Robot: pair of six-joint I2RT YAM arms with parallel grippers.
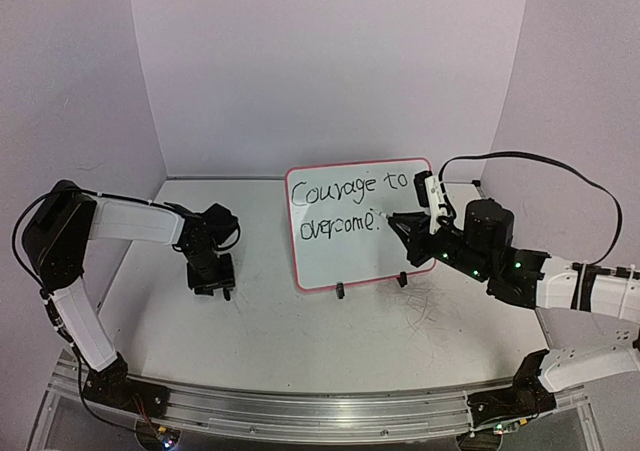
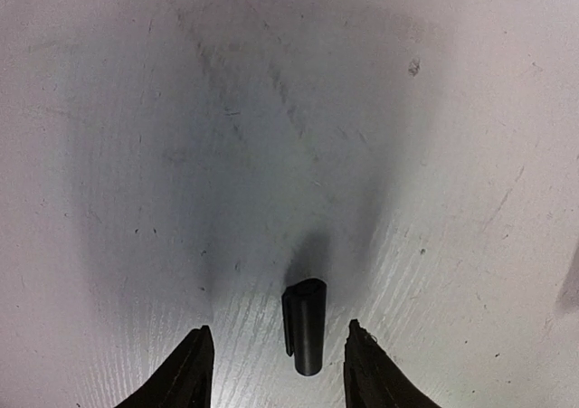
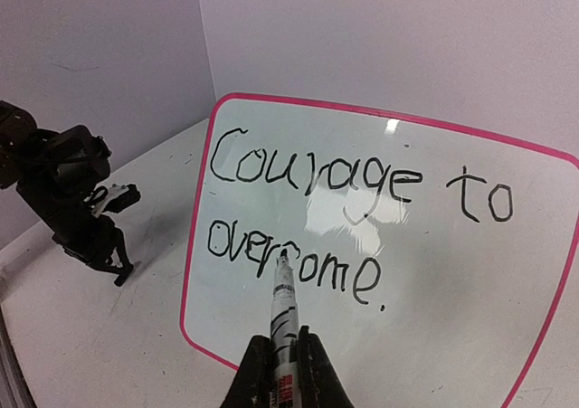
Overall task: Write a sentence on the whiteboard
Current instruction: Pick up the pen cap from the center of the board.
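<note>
The whiteboard (image 1: 350, 263) stands upright on two black clip feet at the table's middle, red-pink framed, and reads "Courage to overcome." in black. My right gripper (image 1: 405, 224) is shut on a white marker (image 1: 387, 216). In the right wrist view the marker (image 3: 283, 299) sticks out between the gripper's (image 3: 286, 343) jaws, its tip over the word "overcome" on the whiteboard (image 3: 434, 336); I cannot tell if it touches. My left gripper (image 1: 212, 279) points down at the table left of the board. It stands open (image 2: 276, 349) around a black marker cap (image 2: 305, 327) standing on end, with a gap on each side.
Purple-white walls close in the table at the back and both sides. The left arm (image 3: 72, 200) shows as a dark shape left of the board in the right wrist view. A black cable (image 1: 540, 166) loops above the right arm.
</note>
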